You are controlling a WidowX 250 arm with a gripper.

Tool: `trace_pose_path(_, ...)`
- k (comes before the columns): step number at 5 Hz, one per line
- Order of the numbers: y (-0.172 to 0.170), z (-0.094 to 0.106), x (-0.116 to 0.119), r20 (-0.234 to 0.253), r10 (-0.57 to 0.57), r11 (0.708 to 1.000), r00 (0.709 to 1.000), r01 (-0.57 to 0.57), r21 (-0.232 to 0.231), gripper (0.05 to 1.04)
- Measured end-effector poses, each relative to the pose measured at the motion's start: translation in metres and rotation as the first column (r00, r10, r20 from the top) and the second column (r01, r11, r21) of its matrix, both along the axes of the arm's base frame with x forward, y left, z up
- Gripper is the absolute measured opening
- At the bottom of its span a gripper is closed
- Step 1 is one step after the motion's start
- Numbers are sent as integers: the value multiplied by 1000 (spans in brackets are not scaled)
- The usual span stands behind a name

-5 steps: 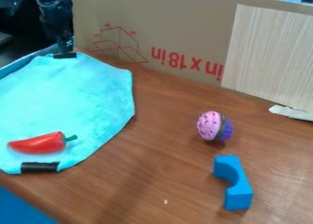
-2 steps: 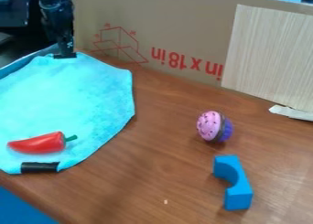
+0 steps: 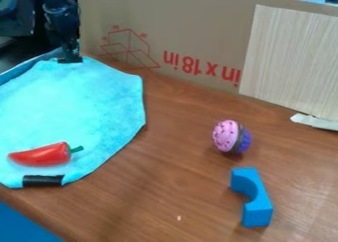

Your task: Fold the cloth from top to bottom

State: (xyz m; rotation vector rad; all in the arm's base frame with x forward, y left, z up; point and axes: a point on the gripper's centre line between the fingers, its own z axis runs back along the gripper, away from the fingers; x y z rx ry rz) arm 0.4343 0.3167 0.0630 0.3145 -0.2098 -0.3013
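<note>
The black gripper point(image 3: 70, 54) hangs at the upper left, its tip right at the far edge of the cloth, by a black patch there. Whether it holds the cloth I cannot tell. The light blue cloth point(image 3: 72, 102) lies spread flat over the left of the table, with a second black patch on its near edge. On its near part rests a red toy pepper point(image 3: 41, 155) with a green stem.
A pink and purple toy cupcake point(image 3: 228, 136) lies right of the cloth. Nearer the front stands a blue arch block point(image 3: 252, 199). A cardboard wall point(image 3: 191, 33) with a pale wood-grain panel point(image 3: 290, 63) borders the table's back.
The upper arm parts at the top left have shifted slightly, while the gripper's tip stays almost in place at the cloth's far edge. Cloth and pepper have not moved.
</note>
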Motion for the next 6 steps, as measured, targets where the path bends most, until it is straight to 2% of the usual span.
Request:
trace_pose_path(2,1,-5,-1,-13,-1,1000,1000,1,9,1001)
trace_pose_path(4,1,-14,-2,-40,0,1000,999,0,-7,1001)
trace_pose_path(5,0,-15,1,-44,5,1000,999,-6,-30,945)
trace_pose_path(6,-1,-18,3,-53,13,998,998,-16,-56,657)
